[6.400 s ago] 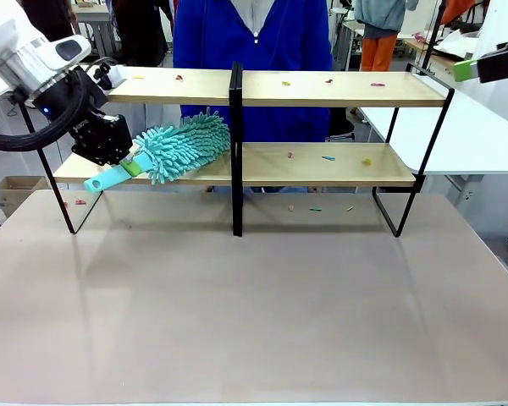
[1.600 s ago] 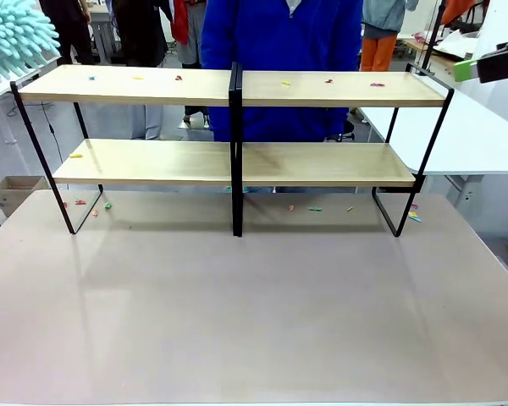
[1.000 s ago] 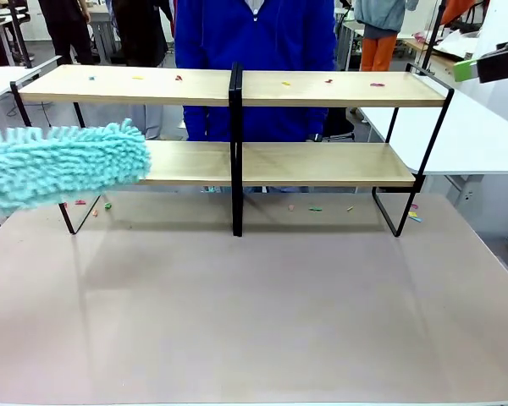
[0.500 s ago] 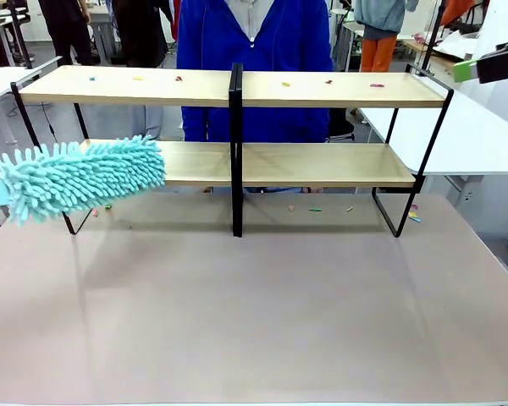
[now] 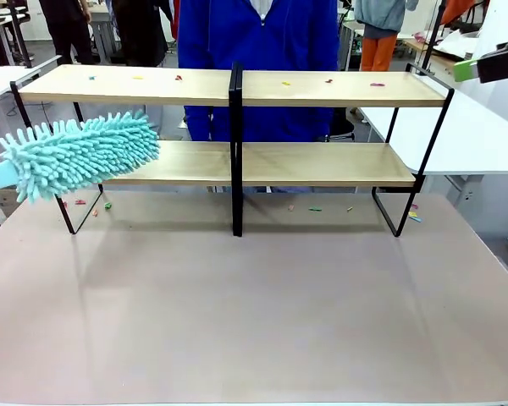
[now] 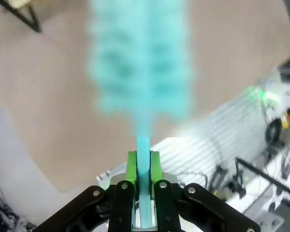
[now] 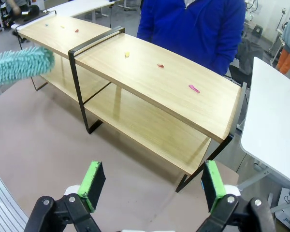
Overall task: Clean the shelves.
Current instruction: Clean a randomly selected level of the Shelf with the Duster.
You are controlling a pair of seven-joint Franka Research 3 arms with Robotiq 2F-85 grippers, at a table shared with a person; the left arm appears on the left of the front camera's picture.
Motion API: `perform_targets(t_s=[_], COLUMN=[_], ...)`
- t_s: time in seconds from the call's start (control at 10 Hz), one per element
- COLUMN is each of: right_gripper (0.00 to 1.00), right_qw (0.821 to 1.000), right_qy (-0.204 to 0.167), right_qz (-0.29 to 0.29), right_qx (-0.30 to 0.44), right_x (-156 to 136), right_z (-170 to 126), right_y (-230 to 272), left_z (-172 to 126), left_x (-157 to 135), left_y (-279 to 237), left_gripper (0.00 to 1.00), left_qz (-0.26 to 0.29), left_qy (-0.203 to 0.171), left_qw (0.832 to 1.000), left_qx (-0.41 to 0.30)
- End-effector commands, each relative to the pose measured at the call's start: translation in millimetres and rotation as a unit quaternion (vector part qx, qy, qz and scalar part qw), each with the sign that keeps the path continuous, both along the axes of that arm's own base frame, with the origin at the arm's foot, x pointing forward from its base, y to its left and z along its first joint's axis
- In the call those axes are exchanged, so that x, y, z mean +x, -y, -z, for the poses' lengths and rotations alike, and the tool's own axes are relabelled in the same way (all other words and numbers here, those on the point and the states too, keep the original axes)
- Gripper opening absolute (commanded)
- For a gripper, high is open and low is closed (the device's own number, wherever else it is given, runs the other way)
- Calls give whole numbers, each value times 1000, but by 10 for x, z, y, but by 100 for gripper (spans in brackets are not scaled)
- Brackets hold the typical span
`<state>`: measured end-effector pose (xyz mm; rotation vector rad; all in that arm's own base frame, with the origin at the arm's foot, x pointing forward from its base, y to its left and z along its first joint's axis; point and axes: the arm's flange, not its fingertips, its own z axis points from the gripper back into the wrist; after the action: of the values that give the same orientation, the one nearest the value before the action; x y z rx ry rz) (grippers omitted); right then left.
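Shelves (image 5: 339,89): duster (image 5: 76,156) has risen slightly beside them.

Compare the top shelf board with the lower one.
The top board carries scattered coloured scraps; the lower board looks bare where visible. The teal duster overlaps the lower board's left end in the front view; the top board shows whole. Both are light wood in one black frame.
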<state>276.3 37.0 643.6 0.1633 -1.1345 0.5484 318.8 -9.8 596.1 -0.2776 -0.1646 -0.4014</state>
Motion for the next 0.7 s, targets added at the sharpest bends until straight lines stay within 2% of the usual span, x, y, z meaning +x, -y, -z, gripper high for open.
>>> perform_targets(t_s=[0.0,0.4,0.6], right_gripper=[100,100,100], right_qw=[1000,1000,1000], right_qy=[0,0,0], right_qz=[1,1,1], right_qx=[3,3,3], right_x=[6,6,6], right_z=[-3,-3,-3], right_y=[8,8,8], left_z=[129,338,382], left_x=[49,318,330], left_y=[86,201,272], left_gripper=[12,12,12], left_qz=[-70,-126,-157], left_qy=[4,15,28], left_qw=[996,985,975], left_qx=[56,115,156])
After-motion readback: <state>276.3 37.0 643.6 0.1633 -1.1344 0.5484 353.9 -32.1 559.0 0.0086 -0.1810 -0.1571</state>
